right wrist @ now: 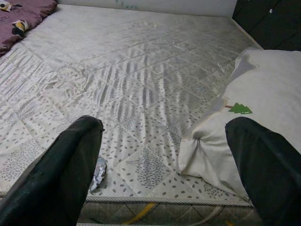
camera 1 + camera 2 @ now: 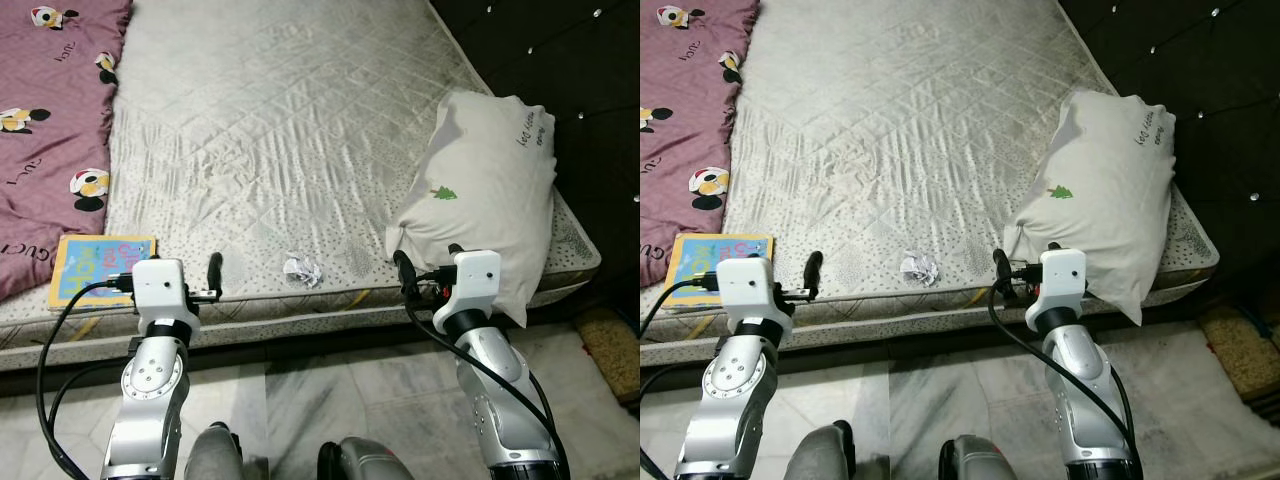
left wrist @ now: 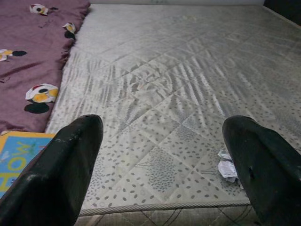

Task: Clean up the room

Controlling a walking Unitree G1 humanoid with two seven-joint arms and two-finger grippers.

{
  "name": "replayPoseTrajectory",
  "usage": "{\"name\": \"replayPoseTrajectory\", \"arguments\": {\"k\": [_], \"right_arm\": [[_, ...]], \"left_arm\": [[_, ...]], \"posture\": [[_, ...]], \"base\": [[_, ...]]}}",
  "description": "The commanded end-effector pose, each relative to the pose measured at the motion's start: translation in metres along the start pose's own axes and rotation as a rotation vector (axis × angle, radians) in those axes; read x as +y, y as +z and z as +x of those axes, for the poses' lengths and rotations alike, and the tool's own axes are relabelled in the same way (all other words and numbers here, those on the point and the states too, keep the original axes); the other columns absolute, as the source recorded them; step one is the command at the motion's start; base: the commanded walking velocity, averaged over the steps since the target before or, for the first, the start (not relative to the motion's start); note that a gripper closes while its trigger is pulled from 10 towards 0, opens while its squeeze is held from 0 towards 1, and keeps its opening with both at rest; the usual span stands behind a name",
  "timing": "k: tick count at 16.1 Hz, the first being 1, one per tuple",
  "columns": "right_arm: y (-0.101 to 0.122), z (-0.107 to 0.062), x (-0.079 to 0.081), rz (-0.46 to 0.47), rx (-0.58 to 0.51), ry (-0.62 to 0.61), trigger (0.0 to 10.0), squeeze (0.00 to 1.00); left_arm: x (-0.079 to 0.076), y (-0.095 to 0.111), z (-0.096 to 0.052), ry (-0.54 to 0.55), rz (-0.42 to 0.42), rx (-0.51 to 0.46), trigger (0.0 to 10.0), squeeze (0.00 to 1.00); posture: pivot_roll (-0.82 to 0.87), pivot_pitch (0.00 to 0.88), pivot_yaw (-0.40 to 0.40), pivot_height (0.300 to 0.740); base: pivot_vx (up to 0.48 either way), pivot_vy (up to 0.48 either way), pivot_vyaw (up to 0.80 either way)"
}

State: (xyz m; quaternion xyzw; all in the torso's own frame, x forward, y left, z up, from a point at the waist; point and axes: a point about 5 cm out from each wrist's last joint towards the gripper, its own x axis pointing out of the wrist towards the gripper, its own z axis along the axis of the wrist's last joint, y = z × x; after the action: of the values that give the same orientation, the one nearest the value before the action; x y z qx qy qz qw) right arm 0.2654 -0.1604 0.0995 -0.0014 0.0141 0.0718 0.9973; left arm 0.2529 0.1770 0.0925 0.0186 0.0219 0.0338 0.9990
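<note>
now standing at the side edge of a bare mattress [image 2: 300, 120], both arms raised over its near border. left gripper [image 3: 164, 165] spread wide with nothing between the fingers, hovering above the mattress edge just inboard of a book [image 2: 98, 266] lying flat near the corner. right gripper [image 1: 162, 165] likewise spread wide and empty, poised just beside the near end of a pillow [image 2: 485, 190]. crumpled paper [image 2: 301, 270] sitting on the mattress close to the near edge, between the two grippers, apart from both. pink blanket [image 2: 50, 110] bunched along the left side, partly over the mattress, its edge touching or just beside the book. judged as an early stage of tidying: nothing held yet, several things out of place. paper likely the easiest target: very light, soft, crushable, no risk of damage; best pinched across the middle of the wad, pressing slightly into the mattress so the fingertips get under its folds. could skid on the slick quilted fabric if nudged sideways. pillow bulky, soft, light; best taken by a corner or a bunched fold of the case. book stiff and thin, lying flat, so hard to get under; sliding it to the edge before gripping probably needed.
</note>
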Motion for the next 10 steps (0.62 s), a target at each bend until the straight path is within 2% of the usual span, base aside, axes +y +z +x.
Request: {"name": "replayPoseTrajectory", "arguments": {"k": [1,10], "right_arm": [[-0.0021,-0.0026,-0.0036,0.007,0.011,-0.013,10.0,0.00],[-0.0025,-0.0029,-0.0031,0.013,0.013,-0.011,10.0,0.00]], "left_arm": [[-0.0003,0.0005,-0.0020,-0.002,-0.007,-0.004,10.0,0.00],[-0.0008,-0.0004,-0.0021,-0.014,-0.009,-0.002,10.0,0.00]], "posture": [[-0.01,0.164,-0.082,0.740],[-0.01,0.165,-0.081,0.740]], "base": [[0.277,0.000,0.00],[0.277,0.000,0.00]]}}
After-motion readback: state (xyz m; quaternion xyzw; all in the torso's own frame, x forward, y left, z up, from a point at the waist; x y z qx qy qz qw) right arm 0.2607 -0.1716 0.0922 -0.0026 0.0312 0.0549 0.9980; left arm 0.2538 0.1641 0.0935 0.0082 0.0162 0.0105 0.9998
